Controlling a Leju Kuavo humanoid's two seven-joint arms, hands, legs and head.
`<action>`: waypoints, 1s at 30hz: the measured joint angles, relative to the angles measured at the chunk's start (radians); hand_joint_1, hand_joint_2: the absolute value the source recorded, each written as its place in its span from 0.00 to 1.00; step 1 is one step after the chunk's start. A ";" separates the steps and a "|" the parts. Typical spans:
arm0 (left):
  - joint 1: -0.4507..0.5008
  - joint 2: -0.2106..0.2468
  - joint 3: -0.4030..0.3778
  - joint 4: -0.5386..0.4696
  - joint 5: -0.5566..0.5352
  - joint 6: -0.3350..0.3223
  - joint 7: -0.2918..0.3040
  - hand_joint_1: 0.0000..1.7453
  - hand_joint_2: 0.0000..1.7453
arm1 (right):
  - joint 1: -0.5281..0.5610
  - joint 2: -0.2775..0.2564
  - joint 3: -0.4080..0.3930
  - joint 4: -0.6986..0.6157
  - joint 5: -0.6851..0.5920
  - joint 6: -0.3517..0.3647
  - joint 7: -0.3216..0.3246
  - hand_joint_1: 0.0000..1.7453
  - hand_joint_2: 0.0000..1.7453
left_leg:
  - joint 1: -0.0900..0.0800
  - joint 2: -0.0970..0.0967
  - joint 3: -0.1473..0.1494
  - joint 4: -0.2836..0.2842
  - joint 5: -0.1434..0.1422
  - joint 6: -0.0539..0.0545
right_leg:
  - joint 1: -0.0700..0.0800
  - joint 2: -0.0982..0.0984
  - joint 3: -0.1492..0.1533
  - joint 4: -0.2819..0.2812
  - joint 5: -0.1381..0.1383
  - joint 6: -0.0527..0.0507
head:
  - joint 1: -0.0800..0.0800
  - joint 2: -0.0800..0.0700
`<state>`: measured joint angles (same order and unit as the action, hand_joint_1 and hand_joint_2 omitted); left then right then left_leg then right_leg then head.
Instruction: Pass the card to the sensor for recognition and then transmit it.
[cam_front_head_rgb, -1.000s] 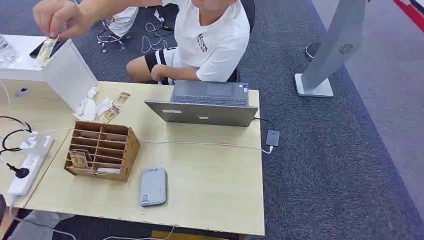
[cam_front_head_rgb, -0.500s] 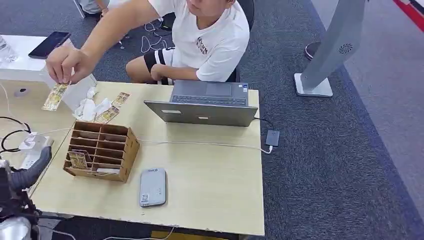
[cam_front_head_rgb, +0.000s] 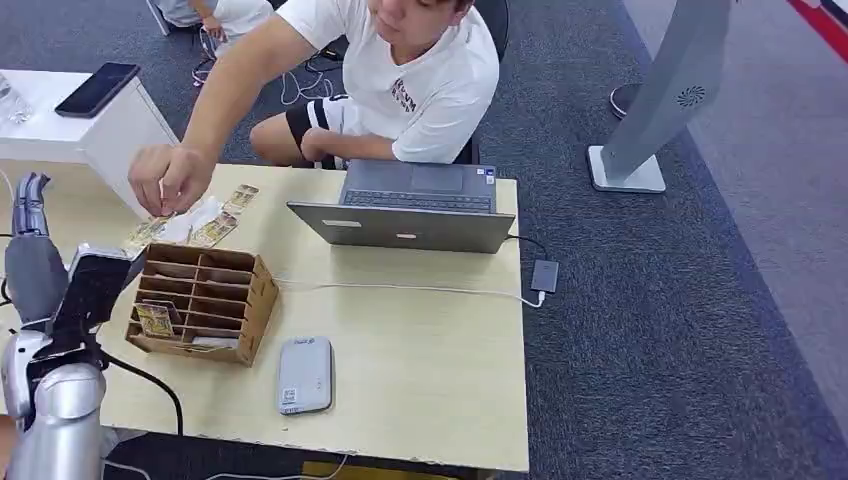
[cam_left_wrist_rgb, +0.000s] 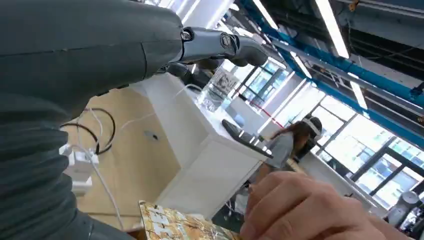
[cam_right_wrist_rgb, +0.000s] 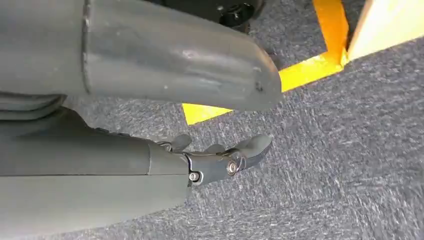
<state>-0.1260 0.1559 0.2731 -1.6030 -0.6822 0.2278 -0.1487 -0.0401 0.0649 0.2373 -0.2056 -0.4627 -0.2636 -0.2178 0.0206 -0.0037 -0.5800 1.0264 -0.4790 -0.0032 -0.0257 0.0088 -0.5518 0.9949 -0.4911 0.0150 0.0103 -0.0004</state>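
Over the bench's left edge the left hand is raised, fingers apart and holding nothing. Just beyond it a person's hand pinches the card low over the bench, beside the wooden rack. Down by the carpet hangs the right hand, fingers loose and bare. A grey sensor lies near the bench's front edge.

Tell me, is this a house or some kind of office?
Probably an office or a lab, not a house. There's a laptop on a work table, grey carpet, and the left wrist view shows long ceiling lights and big windows.
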 joint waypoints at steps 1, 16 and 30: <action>0.000 0.014 -0.015 0.000 -0.029 0.016 0.011 0.00 1.00 | -0.001 0.001 0.006 0.000 0.002 0.000 0.006 0.00 0.00 | 0.000 0.000 0.000 0.000 0.000 0.000 | 0.000 0.000 0.000 0.000 0.000 0.000 | 0.000 0.000; -0.056 0.181 -0.228 0.004 -0.470 0.216 0.156 1.00 1.00 | -0.012 0.022 0.077 0.008 0.070 0.012 0.061 0.00 0.00 | 0.000 0.000 0.000 0.000 0.000 0.000 | 0.000 0.000 0.000 0.000 0.000 0.000 | 0.000 0.000; -0.071 0.218 -0.296 0.023 -0.569 0.250 0.178 1.00 1.00 | -0.013 0.024 0.095 0.014 0.087 0.018 0.071 0.00 0.00 | 0.000 0.000 0.000 0.000 0.000 0.000 | 0.000 0.000 0.000 0.000 0.000 0.000 | 0.000 0.000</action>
<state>-0.1970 0.3738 -0.0225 -1.5801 -1.2512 0.4776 0.0298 -0.0526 0.0889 0.3327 -0.1919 -0.3758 -0.2457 -0.1472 0.0207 -0.0037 -0.5802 1.0264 -0.4786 -0.0036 -0.0257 0.0090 -0.5519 0.9950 -0.4911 0.0150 0.0103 -0.0004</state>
